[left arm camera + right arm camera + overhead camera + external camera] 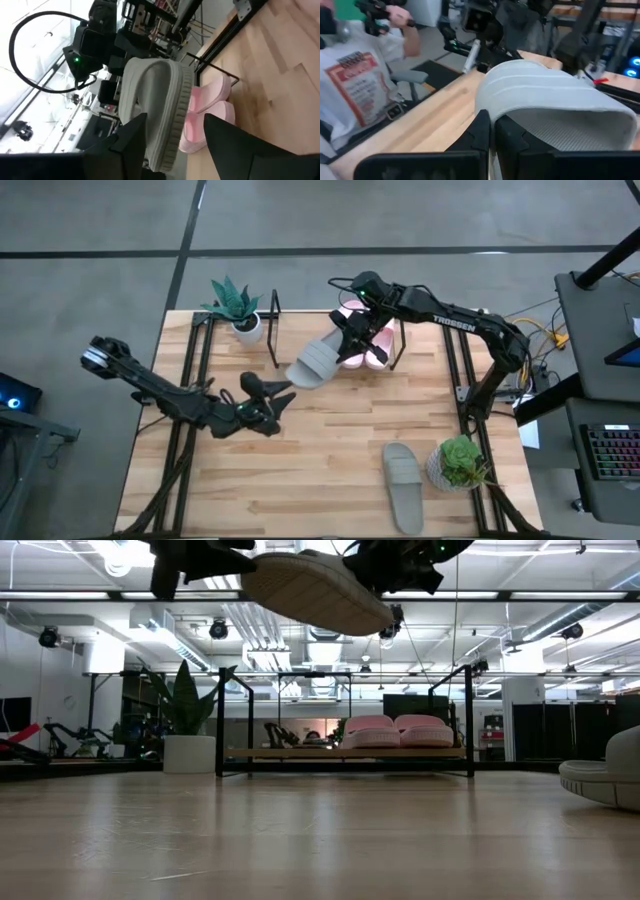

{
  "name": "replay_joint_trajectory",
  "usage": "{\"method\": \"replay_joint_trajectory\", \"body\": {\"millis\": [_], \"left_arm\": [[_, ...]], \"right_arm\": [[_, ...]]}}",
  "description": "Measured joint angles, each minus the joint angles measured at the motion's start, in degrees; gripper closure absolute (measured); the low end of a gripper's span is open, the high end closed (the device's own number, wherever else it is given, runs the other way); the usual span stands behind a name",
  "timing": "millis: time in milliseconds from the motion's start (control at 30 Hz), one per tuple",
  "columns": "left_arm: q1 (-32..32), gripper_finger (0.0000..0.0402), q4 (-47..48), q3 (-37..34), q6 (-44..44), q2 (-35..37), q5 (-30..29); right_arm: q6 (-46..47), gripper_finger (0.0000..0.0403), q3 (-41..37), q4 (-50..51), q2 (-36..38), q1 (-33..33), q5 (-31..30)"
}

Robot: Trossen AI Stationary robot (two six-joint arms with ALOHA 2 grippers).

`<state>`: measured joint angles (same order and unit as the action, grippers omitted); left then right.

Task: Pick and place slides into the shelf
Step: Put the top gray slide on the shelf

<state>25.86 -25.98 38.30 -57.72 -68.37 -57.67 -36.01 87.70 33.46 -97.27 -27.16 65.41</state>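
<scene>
Matt rubbery slide (318, 363), ribbed sole; wood-plank table (330, 430), prob. sealed.

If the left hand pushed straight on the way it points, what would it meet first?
Probably the grey slide held up by the right hand; it fills the gap ahead of the open left hand. How far off it is stays unclear.

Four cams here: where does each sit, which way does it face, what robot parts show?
High: overhead, straight down; both arms, grey slide.
Low: table height, level toward shelf; the arms dip in from above.
Left wrist: past left gripper open fingers at slide, pink slides.
Right wrist: right gripper shut on slide.
Shared: grey slide, all four.
</scene>
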Motion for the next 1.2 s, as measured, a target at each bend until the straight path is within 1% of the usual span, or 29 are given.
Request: {"method": "replay_joint_trajectory", "body": {"millis": [100, 167, 367, 533, 667, 733, 833, 867, 1000, 1033, 1067, 1100, 1200], "left_arm": [[-1.41, 0.0223, 0.09, 0.14, -2.64, -0.92, -2.71], [-2.38, 0.0223, 0.03, 0.14, -2.75, -1.27, -3.80], [-3.81, 0.0223, -0.09, 0.14, -2.74, -1.44, -3.23], [-4.19, 0.0237, -0.54, 0.14, -2.70, -1.12, -0.09], [-5.27, 0.0274, -0.59, 0.14, -2.72, -1.37, 0.60], [-6.02, 0.0306, -0.53, 0.14, -2.72, -1.70, 0.63], [-6.99, 0.0370, -0.30, 0.12, -2.83, -1.78, 0.98], [-7.26, 0.0380, -0.36, 0.12, -2.77, -1.78, 1.32], [-7.93, 0.0381, -1.65, 0.05, -3.11, -1.79, 1.07], [-7.98, 0.0381, -1.63, 0.09, -3.11, -1.75, 0.68], [-8.04, 0.0381, -1.61, 0.15, -3.12, -1.73, -0.36], [-8.05, 0.0381, -1.61, 0.16, -3.12, -1.73, -1.96], [-8.19, 0.0381, -1.69, 0.16, -2.95, -1.71, -7.08]], "right_arm": [[0.33, 0.0394, 0.00, 0.13, 0.02, 0.00, 2.93], [0.80, 0.0394, 0.00, 0.08, 0.04, 0.02, 3.75], [1.01, 0.0394, 0.00, 0.13, 0.04, 0.02, 3.78], [0.98, 0.0394, 0.00, 0.13, 0.04, 0.02, 3.80], [0.96, 0.0394, 0.00, 0.13, 0.04, 0.44, 3.80], [0.65, 0.0394, 0.00, 0.13, 0.04, 0.74, 3.78], [0.51, 0.0394, 0.02, 0.12, 0.04, 1.23, 3.85], [0.42, 0.0394, 0.02, 0.10, 0.04, 1.27, 3.85], [1.27, 0.0389, 0.02, 0.11, 0.21, 1.20, 3.47], [1.95, 0.0386, 0.02, 0.11, 0.54, 1.18, 2.33], [3.29, 0.0381, 0.02, 0.13, 1.08, 1.22, -0.27], [4.75, 0.0376, 0.12, 0.15, 1.73, 1.35, -4.46], [7.12, 0.0359, 0.22, -0.27, 4.29, 2.09, -19.97]]}}
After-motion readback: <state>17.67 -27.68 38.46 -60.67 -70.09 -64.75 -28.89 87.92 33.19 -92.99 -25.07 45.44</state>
